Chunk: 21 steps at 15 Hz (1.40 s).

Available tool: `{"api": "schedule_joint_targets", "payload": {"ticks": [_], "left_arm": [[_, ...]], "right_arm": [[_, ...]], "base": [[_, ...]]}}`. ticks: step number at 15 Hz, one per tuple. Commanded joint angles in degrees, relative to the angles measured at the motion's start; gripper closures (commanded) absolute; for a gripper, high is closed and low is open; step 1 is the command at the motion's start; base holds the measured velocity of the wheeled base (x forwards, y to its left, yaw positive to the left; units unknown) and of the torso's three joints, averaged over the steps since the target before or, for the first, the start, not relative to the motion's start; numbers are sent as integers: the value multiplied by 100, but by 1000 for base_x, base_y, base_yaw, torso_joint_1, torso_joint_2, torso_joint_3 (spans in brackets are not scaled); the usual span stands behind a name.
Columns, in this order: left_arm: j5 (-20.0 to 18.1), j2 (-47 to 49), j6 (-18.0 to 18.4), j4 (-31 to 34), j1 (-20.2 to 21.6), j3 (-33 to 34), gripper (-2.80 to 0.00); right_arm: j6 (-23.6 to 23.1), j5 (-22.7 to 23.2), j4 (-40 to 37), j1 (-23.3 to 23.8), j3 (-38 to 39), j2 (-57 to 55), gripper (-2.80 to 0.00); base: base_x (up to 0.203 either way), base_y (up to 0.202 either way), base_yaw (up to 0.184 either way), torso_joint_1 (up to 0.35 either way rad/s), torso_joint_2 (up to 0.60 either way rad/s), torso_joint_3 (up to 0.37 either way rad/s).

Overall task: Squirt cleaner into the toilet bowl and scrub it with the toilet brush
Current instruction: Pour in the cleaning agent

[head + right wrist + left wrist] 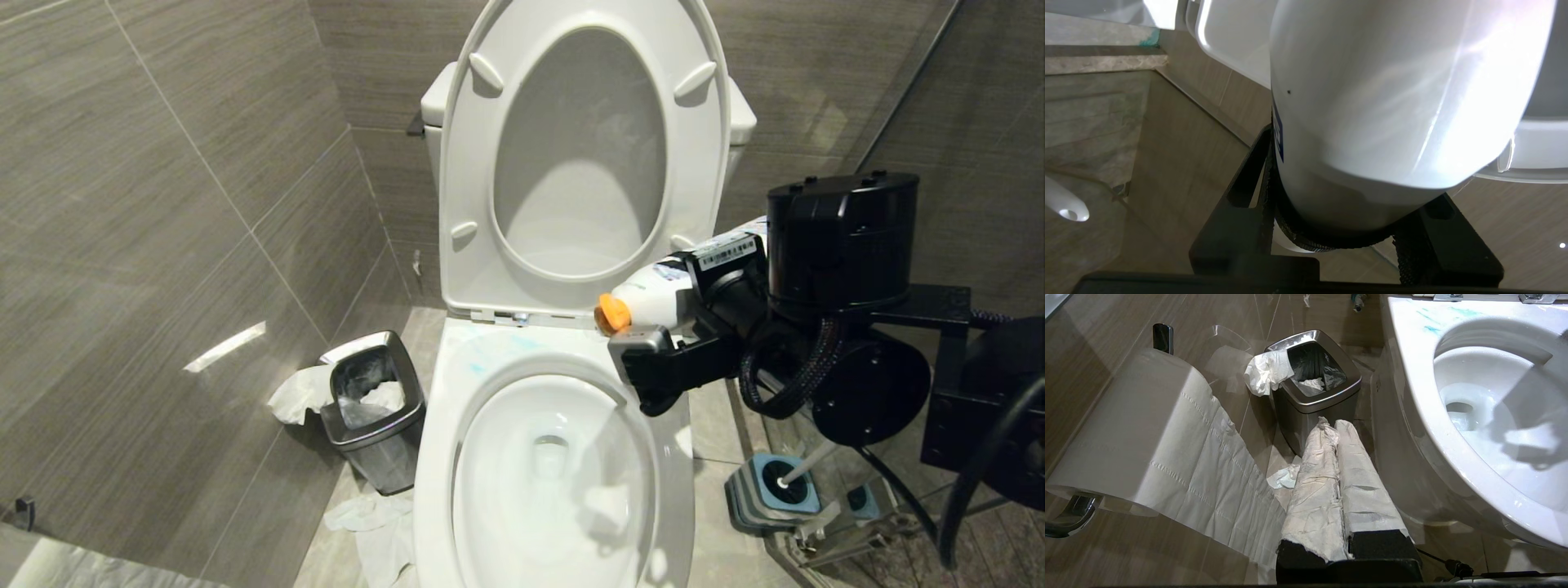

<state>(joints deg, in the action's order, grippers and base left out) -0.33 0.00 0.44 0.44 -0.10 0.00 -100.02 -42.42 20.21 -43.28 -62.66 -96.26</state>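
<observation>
The toilet bowl (pixel 555 482) is approached at centre frame: a white cleaner bottle (pixel 653 296) is gripped by the right tool (pixel 694 327); tipping the nozzle over the water is judged next.

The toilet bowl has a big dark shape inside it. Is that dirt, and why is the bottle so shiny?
Not dirt: in the left wrist view it is a shadow lying across the toilet bowl. In the head view the same shadow sits under the right hand. In the right wrist view, light glares off the white bottle it grips.
</observation>
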Motion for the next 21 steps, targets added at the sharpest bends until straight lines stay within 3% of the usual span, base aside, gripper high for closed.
{"api": "schedule_joint_targets", "payload": {"ticks": [1, 3, 10, 21], "left_arm": [[-2, 9, 0, 0, 1, 9, 0], [-2, 9, 0, 0, 1, 14, 0], [-2, 9, 0, 0, 1, 18, 0], [-2, 9, -9, 0, 1, 18, 0]], "right_arm": [[-87, -21, 18, -14, -34, -7, 0], [-170, -21, 12, -42, -27, -7, 0], [-1155, -21, 35, -91, -219, 2, 0], [-1867, -21, 42, -300, -404, -83, 0]], "base": [[0, 0, 0, 0, 0, 0], [0, 0, 0, 0, 0, 0], [0, 0, 0, 0, 0, 0], [0, 0, 0, 0, 0, 0]]}}
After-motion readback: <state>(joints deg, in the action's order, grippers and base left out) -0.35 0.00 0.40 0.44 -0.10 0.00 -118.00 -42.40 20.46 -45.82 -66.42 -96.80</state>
